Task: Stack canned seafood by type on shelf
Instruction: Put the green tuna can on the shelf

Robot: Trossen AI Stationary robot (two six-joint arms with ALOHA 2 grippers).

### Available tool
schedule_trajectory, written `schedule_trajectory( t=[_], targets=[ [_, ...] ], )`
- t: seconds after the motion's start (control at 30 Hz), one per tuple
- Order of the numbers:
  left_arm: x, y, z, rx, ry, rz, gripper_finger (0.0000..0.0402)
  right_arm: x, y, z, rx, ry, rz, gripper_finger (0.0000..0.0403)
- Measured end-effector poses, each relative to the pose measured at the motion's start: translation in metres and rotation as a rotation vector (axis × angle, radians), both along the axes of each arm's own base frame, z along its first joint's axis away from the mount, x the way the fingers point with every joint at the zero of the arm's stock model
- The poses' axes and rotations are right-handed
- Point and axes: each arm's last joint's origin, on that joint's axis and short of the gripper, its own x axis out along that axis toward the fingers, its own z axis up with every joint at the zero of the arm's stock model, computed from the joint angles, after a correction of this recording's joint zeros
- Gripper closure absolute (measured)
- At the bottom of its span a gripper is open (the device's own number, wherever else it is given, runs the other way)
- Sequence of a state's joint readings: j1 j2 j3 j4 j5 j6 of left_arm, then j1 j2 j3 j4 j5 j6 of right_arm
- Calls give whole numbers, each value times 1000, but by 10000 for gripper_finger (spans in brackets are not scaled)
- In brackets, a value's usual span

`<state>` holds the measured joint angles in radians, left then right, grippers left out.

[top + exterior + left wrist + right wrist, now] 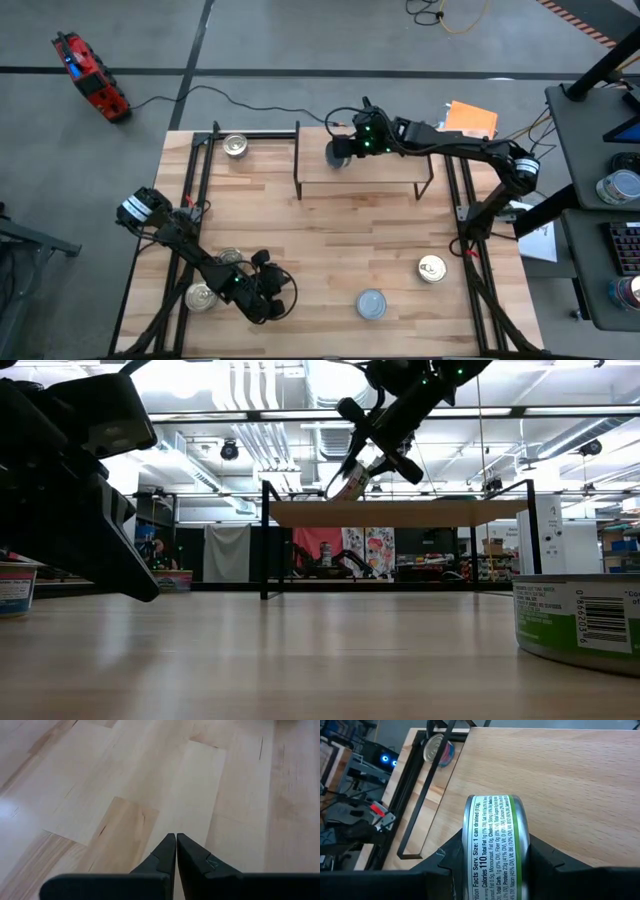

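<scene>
Your right gripper (492, 865) is clamped on a tin of canned seafood (492, 845) with a green-edged label: in the right wrist view one dark finger presses each flat face, so the tin sits on edge between them with its printed side wall facing the camera. Just ahead of those fingers lies the bare light-wood top of the shelf (385, 172); in the low view the tin (347, 481) is tilted at the plank's end, its lower edge apparently resting on it. Beyond the shelf's black frame, off to one side of your fingers, a silver-topped tin (235, 146) waits on the table. So the step in hand looks like placing the first tin: nothing stands on the shelf yet. The next move probably calls for opening at once, letting the tilted tin drop flat on the plank. Your left gripper (175, 851) is pinched shut on nothing, pointing at bare tabletop, with two tins close by it (203, 296) and two more well apart, a blue-topped one (371, 304) and a silver one (432, 268).
</scene>
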<state>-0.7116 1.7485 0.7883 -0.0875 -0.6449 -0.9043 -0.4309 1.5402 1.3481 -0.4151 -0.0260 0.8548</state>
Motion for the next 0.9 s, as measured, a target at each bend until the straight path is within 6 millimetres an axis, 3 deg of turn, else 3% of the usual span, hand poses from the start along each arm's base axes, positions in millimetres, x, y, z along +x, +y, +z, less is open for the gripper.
schedule_trajectory(
  t=[0.37, 0.9],
  targets=[
    [0, 0, 0, 0, 0, 0, 401, -1, 0, -1, 1, 9, -8, 182],
    [0, 0, 0, -4, 1, 2, 401, -10, 0, 6, -90, 73, -15, 171]
  ],
)
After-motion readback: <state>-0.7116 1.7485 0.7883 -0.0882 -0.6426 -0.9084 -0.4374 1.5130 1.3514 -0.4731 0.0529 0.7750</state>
